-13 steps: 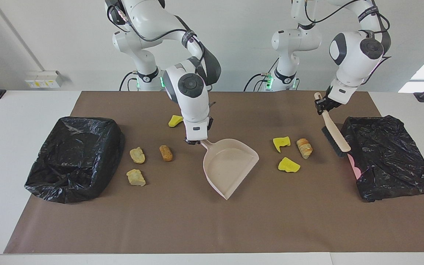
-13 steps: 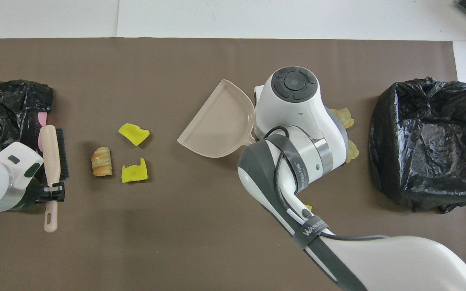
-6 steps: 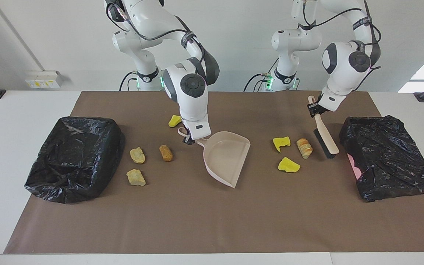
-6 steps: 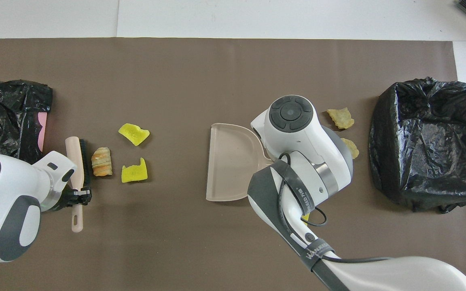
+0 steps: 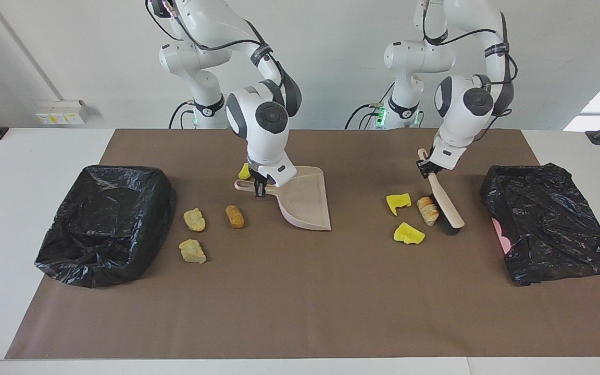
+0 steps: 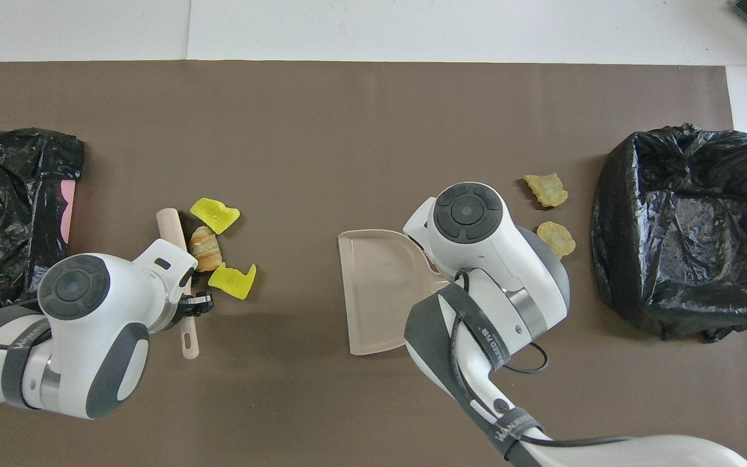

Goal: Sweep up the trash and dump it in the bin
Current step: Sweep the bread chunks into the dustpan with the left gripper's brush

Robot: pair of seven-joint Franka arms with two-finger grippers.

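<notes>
Seven lumps of trash lie on the brown mat (image 5: 300, 312): a croissant-like piece (image 5: 428, 210) and two yellow chunks (image 5: 398, 202) (image 5: 408, 234) toward the left arm's end, a brown piece (image 5: 235, 216) and two tan pieces (image 5: 194, 219) (image 5: 192, 251) toward the right arm's end, and another yellow chunk (image 5: 245, 171) nearer the robots, partly hidden by the right arm. The left gripper (image 5: 425, 167) has its jaws clamped on the handle of the brush (image 5: 448, 208), whose bristles seem to touch the croissant-like piece. The right gripper (image 5: 259, 188) has its jaws closed on the handle of the pale pink dustpan (image 5: 305, 200), which is tilted, its open lip down on the mat and facing the left arm's end. Bare mat lies between that lip and the yellow chunks. One black-lined bin (image 5: 104, 221) stands at the right arm's end of the tabletop, just beside the tan pieces; another black bag (image 5: 550, 221) with something pink at its edge sits at the left arm's end, near the brush. A strip along the mat's farther edge is bare.
</notes>
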